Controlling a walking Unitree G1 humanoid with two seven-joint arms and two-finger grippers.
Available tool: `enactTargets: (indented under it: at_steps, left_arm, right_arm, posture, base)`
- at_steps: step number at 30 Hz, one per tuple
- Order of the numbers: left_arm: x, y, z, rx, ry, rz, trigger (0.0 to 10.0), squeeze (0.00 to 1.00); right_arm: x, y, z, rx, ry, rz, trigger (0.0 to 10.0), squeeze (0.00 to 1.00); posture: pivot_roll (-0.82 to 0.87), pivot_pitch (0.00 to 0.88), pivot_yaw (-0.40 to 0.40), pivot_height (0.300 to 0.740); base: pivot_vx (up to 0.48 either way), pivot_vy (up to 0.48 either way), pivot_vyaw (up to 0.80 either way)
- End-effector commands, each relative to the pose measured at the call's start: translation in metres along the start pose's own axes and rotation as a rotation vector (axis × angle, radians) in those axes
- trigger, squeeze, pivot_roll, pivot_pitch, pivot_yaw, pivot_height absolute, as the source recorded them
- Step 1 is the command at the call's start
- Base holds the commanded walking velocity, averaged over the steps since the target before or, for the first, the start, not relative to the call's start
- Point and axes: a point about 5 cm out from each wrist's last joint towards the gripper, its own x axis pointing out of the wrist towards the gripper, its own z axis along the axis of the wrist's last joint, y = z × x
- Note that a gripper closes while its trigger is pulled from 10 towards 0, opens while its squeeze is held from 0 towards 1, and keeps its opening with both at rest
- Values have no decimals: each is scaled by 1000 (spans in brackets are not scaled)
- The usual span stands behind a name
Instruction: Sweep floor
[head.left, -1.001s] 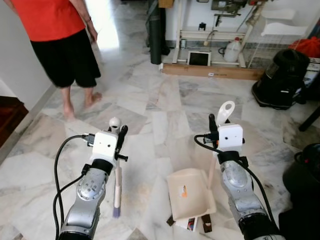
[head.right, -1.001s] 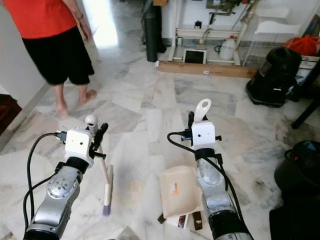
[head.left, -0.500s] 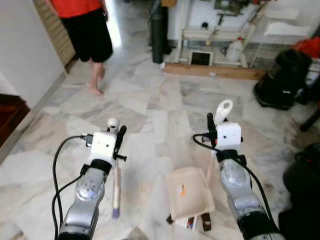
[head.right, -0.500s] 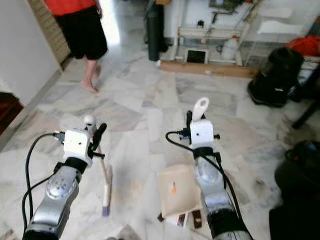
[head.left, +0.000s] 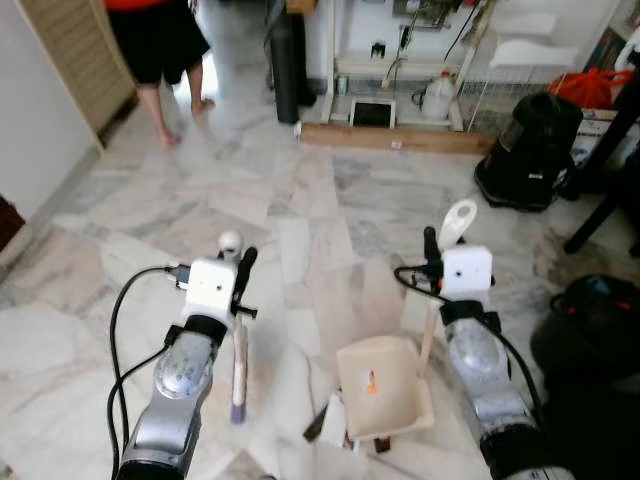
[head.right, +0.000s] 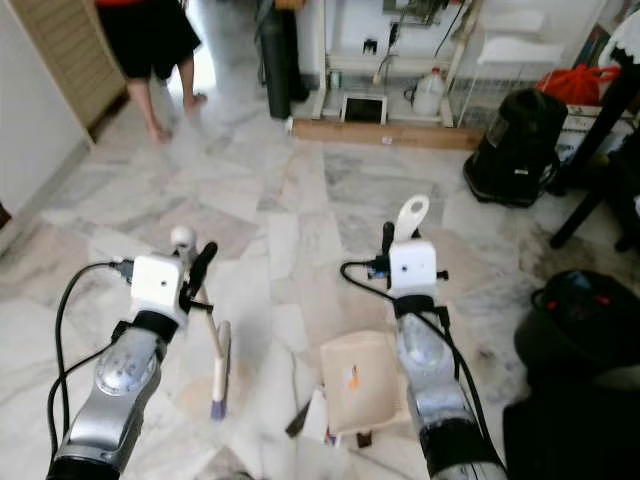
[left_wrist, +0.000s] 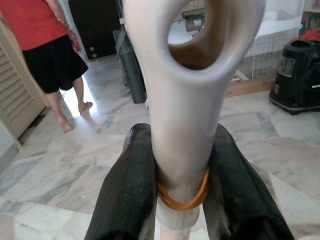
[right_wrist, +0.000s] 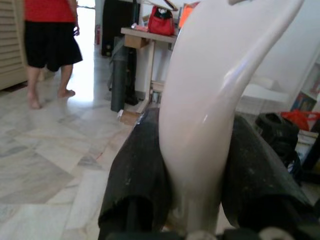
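My left gripper (head.left: 240, 268) is shut on the cream handle of a small broom (head.left: 238, 372), whose purple-tipped brush end rests on the marble floor. In the left wrist view the handle (left_wrist: 185, 100) with its ring hole sits clamped between the black fingers (left_wrist: 125, 195). My right gripper (head.left: 440, 250) is shut on the upright white handle (right_wrist: 210, 110) of a beige dustpan (head.left: 383, 385), which lies on the floor just right of the broom. Some dark and white scraps (head.left: 328, 425) lie at the pan's near edge.
A person (head.left: 160, 50) in black shorts stands far back left by a louvred door (head.left: 75, 50). A wooden plank (head.left: 390, 138) and shelving line the far wall. A black vacuum (head.left: 525, 150) is at back right, and a black bin (head.left: 590, 330) stands close on my right.
The camera has swung and moved on across the floor. The person has walked farther away toward the back left. Both grippers keep their hold on broom and dustpan.
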Motion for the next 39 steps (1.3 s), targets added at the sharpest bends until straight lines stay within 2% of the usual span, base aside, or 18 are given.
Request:
enactTargets:
  at_steps: [1,15,22,34,39]
  left_arm:
    - [2,2,8,18,-40,6,10000,0]
    - [0,4,7,14,-31,9,10000,0]
    - [0,3,7,11,-29,4,10000,0]
    - [-1,3,7,12,-30,1,10000,0]
    - [-1,3,7,10,-32,2,10000,0]
  right_arm:
    - [2,-1,6,9,-32,-8,10000,0]
    - [1,-1,6,14,-29,-10,10000,0]
    - [1,-2,4,10,-16,-15,10000,0]
    - [1,2,6,15,-33,-6,10000,0]
    - [1,1,6,18,-32,-6,10000,0]
  posture:
    - [46,132,32,740]
    - [49,131,31,740]
    - [50,118,32,740]
    - [56,108,31,740]
    - [56,110,30,740]
  base:
    - [0,0,0]
    - [0,0,0]
    - [290,0,-493]
    - [340,0,0]
    - [0,0,0]
